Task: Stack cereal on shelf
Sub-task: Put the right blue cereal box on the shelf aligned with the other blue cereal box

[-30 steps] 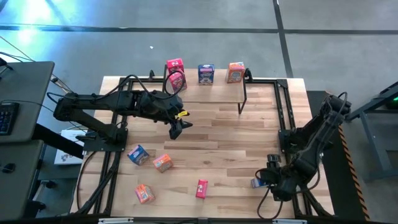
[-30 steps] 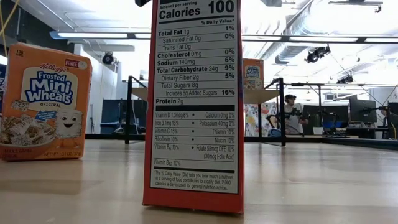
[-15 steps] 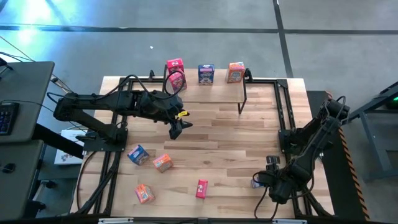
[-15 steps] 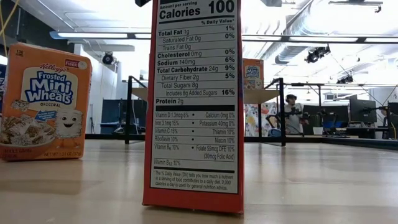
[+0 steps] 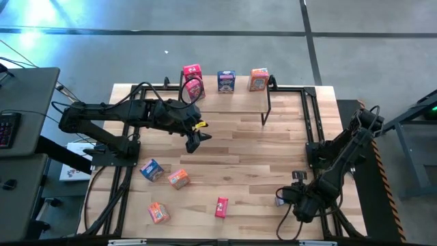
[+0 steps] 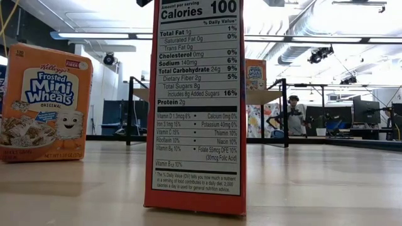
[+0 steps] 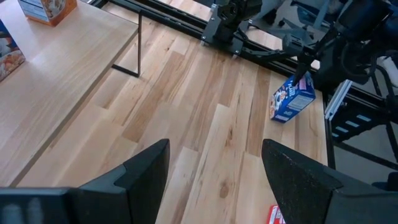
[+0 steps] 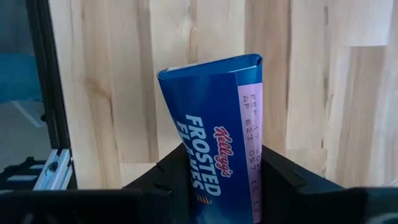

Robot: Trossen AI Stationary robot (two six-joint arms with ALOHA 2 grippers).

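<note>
The shelf (image 5: pixel 239 97) stands at the table's far side with a red (image 5: pixel 192 72), a blue (image 5: pixel 226 80) and an orange cereal box (image 5: pixel 259 79) upright on its top; another red box (image 5: pixel 195 89) is by its left end. Loose boxes rest on the near left of the table: blue (image 5: pixel 151 169), orange (image 5: pixel 178 179), orange (image 5: pixel 158 212) and red (image 5: pixel 221 206). My right gripper (image 5: pixel 285 198) is at the near right, shut on a blue cereal box (image 8: pixel 211 118). My left gripper (image 5: pixel 193 143) hangs open over the table's middle, holding nothing. My right gripper pinches the blue box's upper end (image 8: pixel 214 177) between its two fingers (image 8: pixel 174 171), one on each side. The fingers come from above, pointing steeply down. The box (image 7: pixel 292 99) stands tilted below them, with its lower end on the table.
The black frame rail (image 5: pixel 315 137) runs along the table's right edge, close to my right gripper. In the low view a red box's nutrition panel (image 6: pixel 198 107) and an orange box (image 6: pixel 44 103) stand close to the camera. A person (image 6: pixel 293 116) is in the room behind.
My right gripper has moved a little down over the blue box at the near right, which it now covers in the high view, and has taken hold of it.
</note>
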